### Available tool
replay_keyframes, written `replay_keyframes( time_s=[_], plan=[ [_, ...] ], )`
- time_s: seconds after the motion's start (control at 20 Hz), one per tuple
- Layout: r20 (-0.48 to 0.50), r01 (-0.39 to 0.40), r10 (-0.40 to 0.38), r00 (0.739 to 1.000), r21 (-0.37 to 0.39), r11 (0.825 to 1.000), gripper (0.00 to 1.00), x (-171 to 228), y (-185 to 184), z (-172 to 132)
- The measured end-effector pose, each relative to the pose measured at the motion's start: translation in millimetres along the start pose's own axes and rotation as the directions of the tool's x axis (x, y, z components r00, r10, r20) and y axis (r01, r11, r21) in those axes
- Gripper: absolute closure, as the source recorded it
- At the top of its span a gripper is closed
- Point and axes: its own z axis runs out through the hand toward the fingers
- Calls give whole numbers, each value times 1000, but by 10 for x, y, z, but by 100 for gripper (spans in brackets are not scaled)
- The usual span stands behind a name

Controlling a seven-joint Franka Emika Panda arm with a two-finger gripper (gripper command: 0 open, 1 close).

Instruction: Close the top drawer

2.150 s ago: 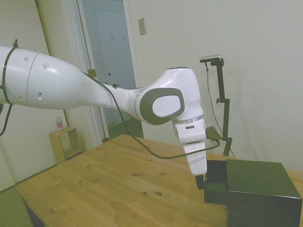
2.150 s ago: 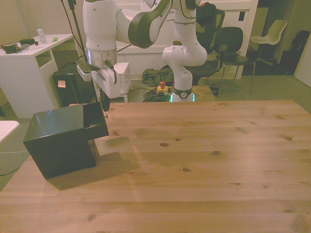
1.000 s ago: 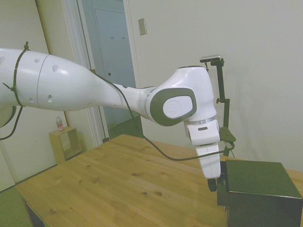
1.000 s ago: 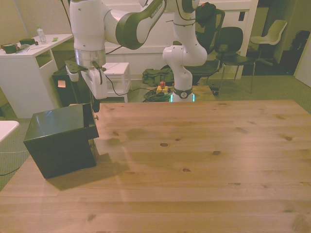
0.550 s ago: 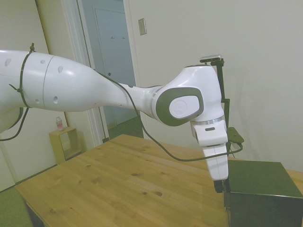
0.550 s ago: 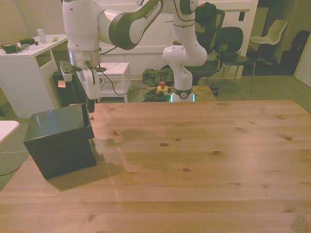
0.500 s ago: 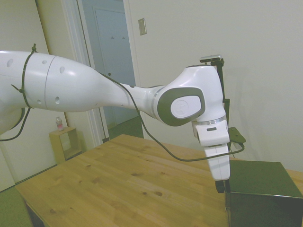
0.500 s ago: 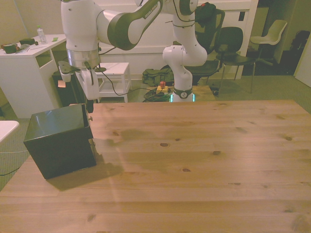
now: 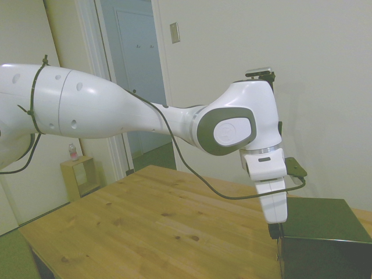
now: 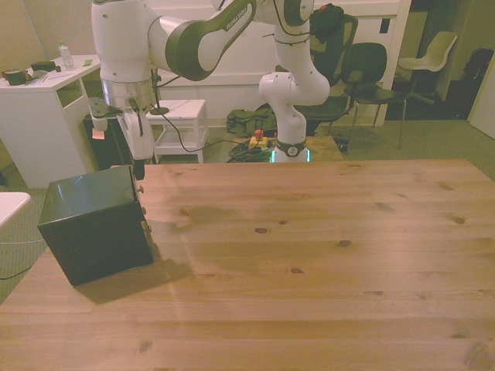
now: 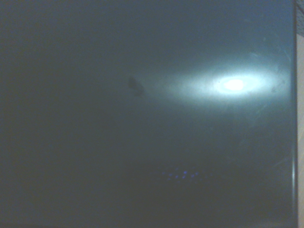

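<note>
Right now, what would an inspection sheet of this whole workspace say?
Surface: wooden table, bare pine boards with knots.
Job's things: black cabinet at the front view's left; top drawer looks flush with the cabinet front, seemingly shut.
Clutter: nothing seen on the table.
Hand: hand at the cabinet's upper front edge; open or shut cannot be told.
Cables: black cable loops from arm to wrist.
Surroundings: chairs, white desk, doorway.

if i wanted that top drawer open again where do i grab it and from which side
Grip the tiny silver knob on the top drawer, which now sits flush in the black cabinet. It is the highest knob. Come in level from the front view's right, facing that flat front, and pull straight out. The end effector hangs just above it.
</note>
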Motion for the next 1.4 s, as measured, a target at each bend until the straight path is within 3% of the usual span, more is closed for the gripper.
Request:
replay_keyframes(
  time_s=[0.9, 1.4],
  plan=[
    [3, 17, -17, 1000, -12, 1000, 100, -52, -33, 57],
    [24, 150, -149, 988, -15, 989, 100, -854, 7, -11]
  ],
)
